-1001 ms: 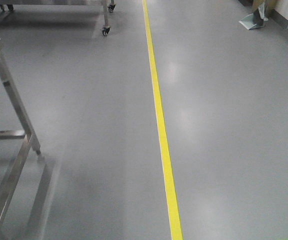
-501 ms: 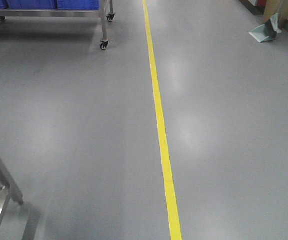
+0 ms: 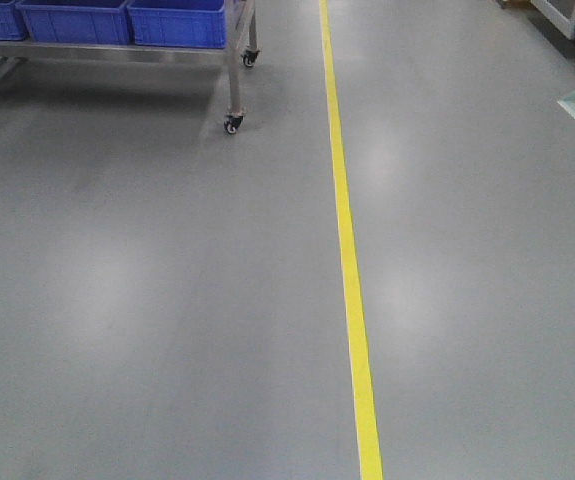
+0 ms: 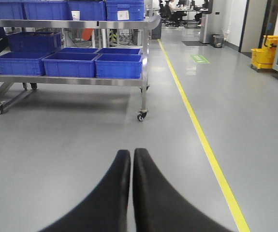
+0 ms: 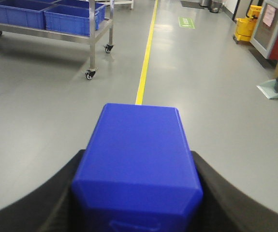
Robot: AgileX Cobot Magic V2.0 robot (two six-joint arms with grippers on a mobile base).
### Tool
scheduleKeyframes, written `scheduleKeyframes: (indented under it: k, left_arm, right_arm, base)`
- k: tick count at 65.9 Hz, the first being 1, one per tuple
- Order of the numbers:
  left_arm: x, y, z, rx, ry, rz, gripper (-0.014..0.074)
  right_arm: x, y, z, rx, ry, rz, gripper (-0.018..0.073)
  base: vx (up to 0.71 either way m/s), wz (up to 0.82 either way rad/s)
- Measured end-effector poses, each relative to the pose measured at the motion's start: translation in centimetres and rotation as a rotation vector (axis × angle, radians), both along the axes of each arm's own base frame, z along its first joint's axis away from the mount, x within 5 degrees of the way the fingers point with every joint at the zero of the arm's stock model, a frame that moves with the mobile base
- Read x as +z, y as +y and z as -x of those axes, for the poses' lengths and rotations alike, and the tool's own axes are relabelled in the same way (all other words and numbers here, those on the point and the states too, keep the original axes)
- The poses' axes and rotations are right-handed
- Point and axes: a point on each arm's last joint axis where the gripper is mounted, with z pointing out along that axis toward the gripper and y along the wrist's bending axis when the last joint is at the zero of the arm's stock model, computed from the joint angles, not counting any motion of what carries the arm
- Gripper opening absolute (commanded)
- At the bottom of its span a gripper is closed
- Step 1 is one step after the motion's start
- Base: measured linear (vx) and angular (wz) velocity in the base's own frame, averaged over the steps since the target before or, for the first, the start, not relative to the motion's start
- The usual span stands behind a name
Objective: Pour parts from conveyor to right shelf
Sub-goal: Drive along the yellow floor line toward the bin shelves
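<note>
out on the grey floor [image 3: 167, 300] we go, right claw [image 5: 138, 162] clamped around the blue box [image 5: 139, 130], contents hidden from us, left claw [image 4: 131, 152] pinched together on nothing, so pickup looks done and the pour, perhaps at that steel rack [image 4: 80, 80], is yet to come.

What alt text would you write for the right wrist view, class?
The right gripper clamps a blue box between its dark fingers. Beyond it, a yellow floor line passes a wheeled steel rack of blue bins.
</note>
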Motion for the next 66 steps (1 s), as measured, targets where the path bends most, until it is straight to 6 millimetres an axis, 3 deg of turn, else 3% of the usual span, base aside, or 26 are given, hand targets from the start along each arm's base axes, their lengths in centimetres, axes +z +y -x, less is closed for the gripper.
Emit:
scheduleKeyframes:
  k: [38,66]
  left_arm:
    - [0.0,0.0,0.0,0.0,0.0,0.0,-0.0006]
    - [0.0,0.0,0.0,0.0,0.0,0.0,-0.0006]
  right_arm:
    - [0.0,0.0,0.0,0.0,0.0,0.0,-0.0005]
    - [0.0,0.0,0.0,0.0,0.0,0.0,-0.0005]
  base:
    - [0.71,0.09]
    - [0.66,0.39]
